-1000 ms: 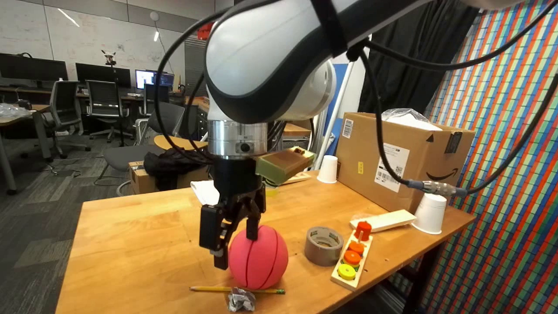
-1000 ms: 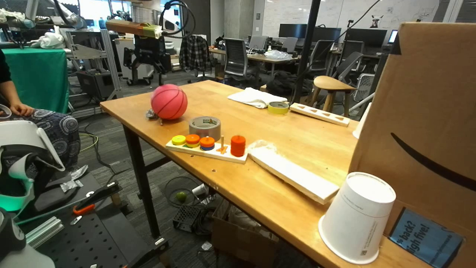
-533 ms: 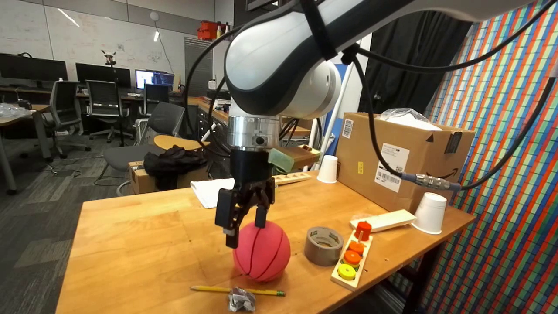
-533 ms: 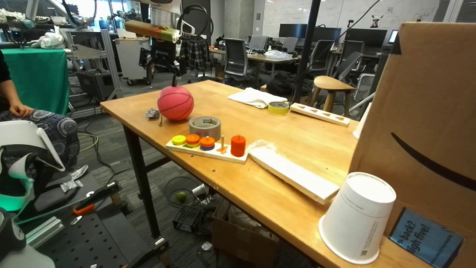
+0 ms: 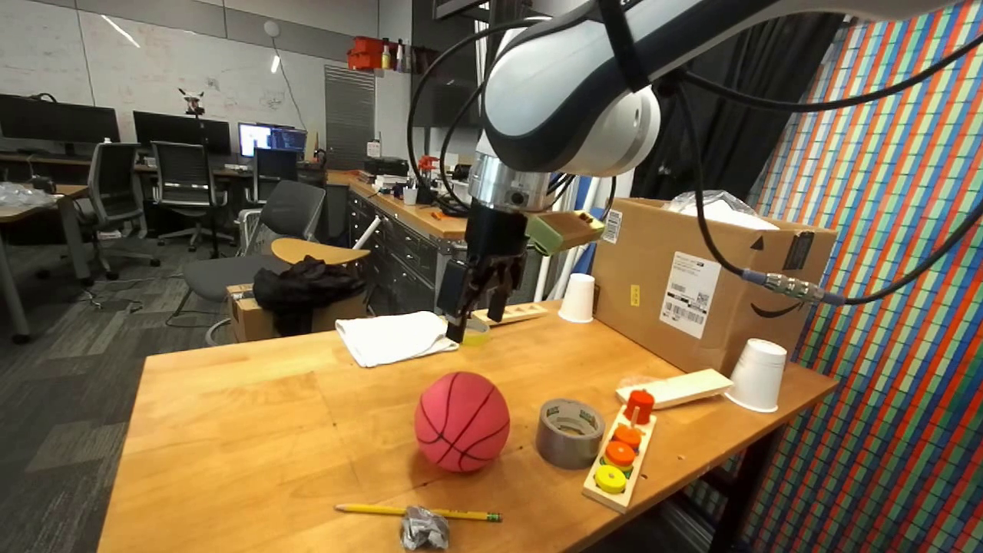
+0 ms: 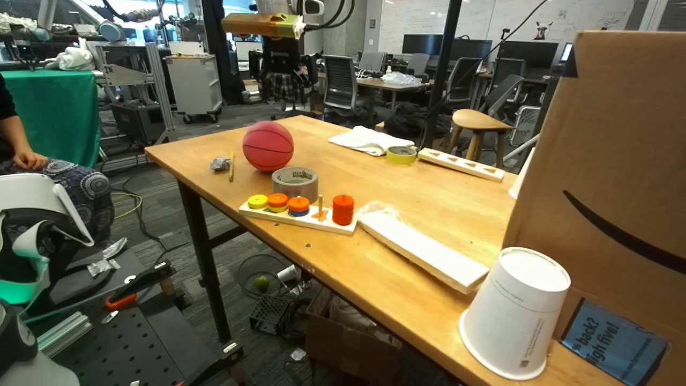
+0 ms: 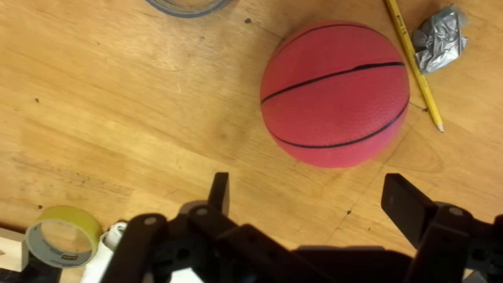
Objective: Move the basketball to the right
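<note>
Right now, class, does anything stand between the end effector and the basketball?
Nothing visible does: in the wrist view no object shows between the open end effector and the basketball. The pencil lies right of the ball there, outside that gap.

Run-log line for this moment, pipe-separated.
gripper: open, empty | basketball: on table, ungripped | grey tape roll: beside basketball, not touching

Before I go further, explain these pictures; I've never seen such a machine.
The machine is a jointed, mostly white robot arm with a black, two-fingered gripper. Two views come from cameras outside it; the third, the wrist view, looks down. On the brown wooden table lie, among others, a pinkish-red, black-seamed basketball, a grey tape roll, a yellow pencil, a crumpled silvery wad and a wooden peg toy with coloured rings. Nothing is held: the jaws stand open, clear of the basketball.
</note>
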Tool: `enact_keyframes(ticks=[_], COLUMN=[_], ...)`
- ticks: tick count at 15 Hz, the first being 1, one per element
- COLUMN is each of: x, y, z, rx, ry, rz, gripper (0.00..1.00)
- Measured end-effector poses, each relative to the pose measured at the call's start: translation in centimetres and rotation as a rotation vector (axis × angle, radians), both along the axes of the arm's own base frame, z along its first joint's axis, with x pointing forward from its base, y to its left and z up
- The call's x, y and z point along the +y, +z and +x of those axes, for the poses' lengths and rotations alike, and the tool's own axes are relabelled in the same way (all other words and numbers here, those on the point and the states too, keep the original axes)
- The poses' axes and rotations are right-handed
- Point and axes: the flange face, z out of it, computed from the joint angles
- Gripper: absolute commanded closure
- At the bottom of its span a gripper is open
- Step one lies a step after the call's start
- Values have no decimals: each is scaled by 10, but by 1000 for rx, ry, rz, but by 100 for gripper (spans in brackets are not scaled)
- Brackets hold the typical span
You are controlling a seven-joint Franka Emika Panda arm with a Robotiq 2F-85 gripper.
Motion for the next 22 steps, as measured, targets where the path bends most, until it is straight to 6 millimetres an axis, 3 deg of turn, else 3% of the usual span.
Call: enact_keyframes(ticks=[3, 5, 13, 22], x=[-6, 4, 48, 125], y=[-10, -13, 26, 20], z=[-12, -23, -81, -118], rx=[71, 122, 172, 167], ry=[1, 24, 133, 329], rz=[-25, -47, -233, -48], gripper=[0, 0, 0, 0])
